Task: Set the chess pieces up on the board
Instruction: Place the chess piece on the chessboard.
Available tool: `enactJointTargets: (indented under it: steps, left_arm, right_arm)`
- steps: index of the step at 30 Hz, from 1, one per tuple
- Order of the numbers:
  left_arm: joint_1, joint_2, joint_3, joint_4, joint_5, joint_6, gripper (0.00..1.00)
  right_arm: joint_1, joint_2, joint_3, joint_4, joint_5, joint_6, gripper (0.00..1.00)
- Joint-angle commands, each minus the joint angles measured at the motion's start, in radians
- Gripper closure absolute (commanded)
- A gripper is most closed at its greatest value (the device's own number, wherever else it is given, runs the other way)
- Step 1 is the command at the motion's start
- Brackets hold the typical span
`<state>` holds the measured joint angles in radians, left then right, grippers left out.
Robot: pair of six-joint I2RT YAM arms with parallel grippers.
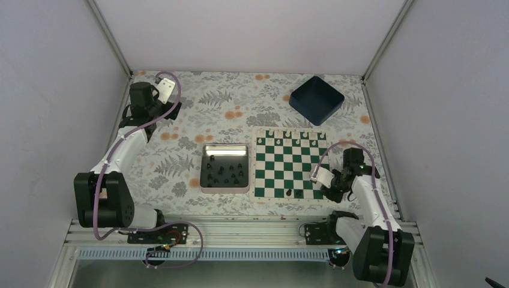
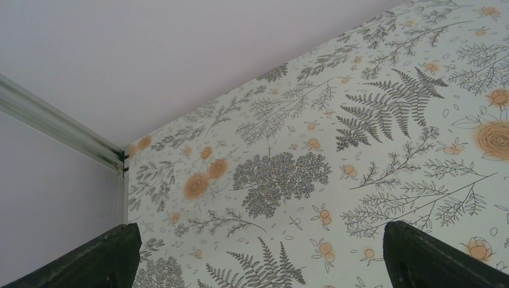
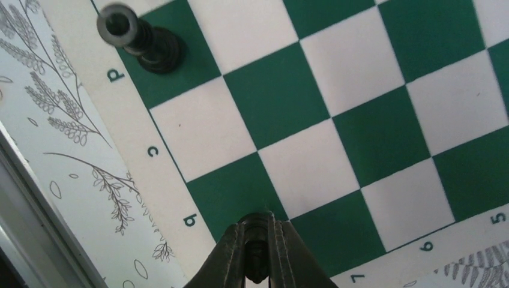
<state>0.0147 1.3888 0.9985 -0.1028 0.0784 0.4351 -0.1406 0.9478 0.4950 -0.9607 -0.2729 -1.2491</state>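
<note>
The green and white board [image 1: 282, 162] lies right of centre. My right gripper [image 1: 316, 180] hangs over its near right corner. In the right wrist view this gripper [image 3: 258, 225] is shut on a small black chess piece [image 3: 257, 255], just above a green square by the letter b. Another black piece [image 3: 144, 42] stands on the green square by d, and it shows at the board's near edge [image 1: 289, 192]. Several more black pieces [image 1: 225, 171] lie in the silver tin. My left gripper [image 2: 261, 231] is open and empty over the floral cloth at the far left corner [image 1: 168, 89].
The shiny tin [image 1: 207, 183] sits just left of the board. A dark blue bin [image 1: 316, 99] stands behind the board. Small white pieces [image 1: 291, 135] line the board's far row. Enclosure walls and metal rails close in the table on all sides.
</note>
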Motion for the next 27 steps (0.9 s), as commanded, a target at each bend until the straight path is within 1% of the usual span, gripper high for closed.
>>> enactJointTargets:
  steps: [1, 6, 15, 27]
  left_arm:
    - [-0.002, 0.003, 0.012, 0.016, -0.013, 0.010, 0.00]
    - [-0.002, 0.003, 0.015, 0.013, -0.017, 0.010, 0.00]
    - [-0.002, 0.007, 0.014, 0.012, -0.031, 0.013, 0.00]
    - [-0.002, 0.013, 0.016, 0.011, -0.036, 0.016, 0.00]
  right_arm:
    - [0.004, 0.029, 0.052, -0.012, -0.088, -0.023, 0.94]
    - [0.073, 0.052, 0.062, -0.008, -0.122, 0.010, 0.93]
    - [0.195, 0.099, 0.060, 0.032, -0.112, 0.049, 0.93]
    - [0.257, 0.133, 0.052, 0.055, -0.111, 0.072, 0.92]
